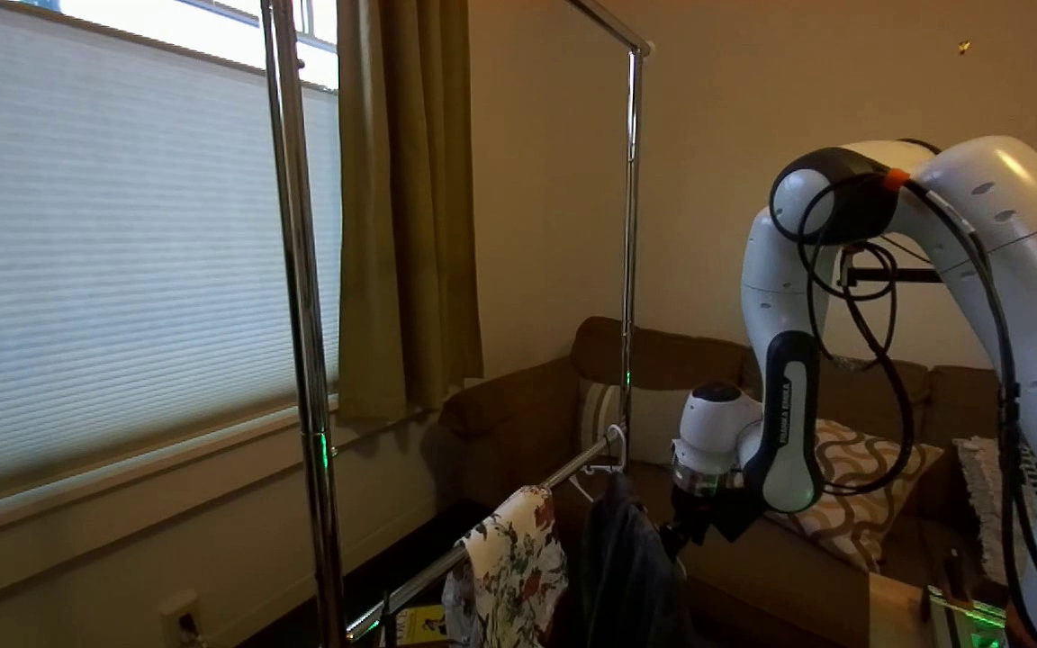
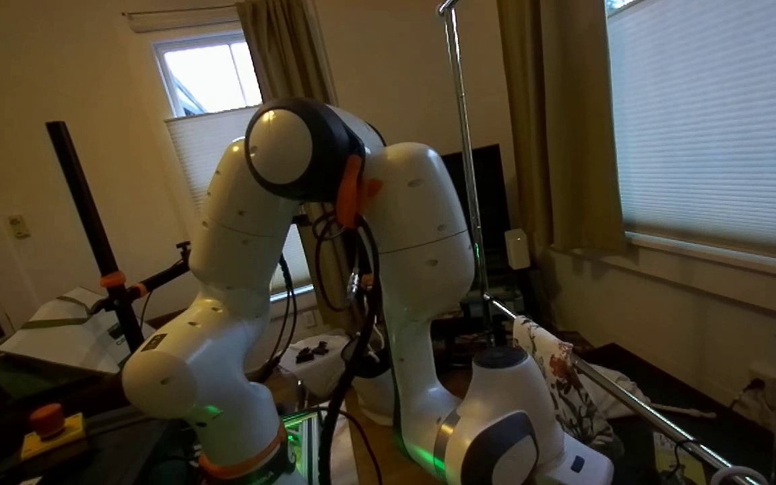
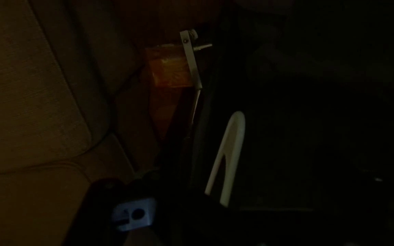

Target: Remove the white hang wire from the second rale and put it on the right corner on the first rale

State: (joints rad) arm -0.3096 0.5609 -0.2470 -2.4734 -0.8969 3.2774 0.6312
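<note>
The white hang wire (image 1: 619, 447) has its hook over the second rale (image 1: 419, 580), near the far upright. A dark garment beside it hides most of its body. In the wrist view a rounded white end of the hang wire (image 3: 235, 143) rises in front of dark cloth, its lower part cut off by black shadow. My gripper (image 1: 676, 540) is low, right against the dark garment's side. Its jaws look wide apart, though much of them is lost in darkness; no grip on the hanger shows. The first rale (image 1: 607, 22) runs across the top, meeting the far upright at a corner.
A floral garment (image 1: 518, 549) also hangs over the lower bar. The near upright (image 1: 298, 270) and far upright (image 1: 632, 225) frame the rack. Behind the arm is a brown sofa (image 1: 518, 396) with a patterned pillow (image 1: 870, 486). Cables (image 1: 901, 387) loop from the arm.
</note>
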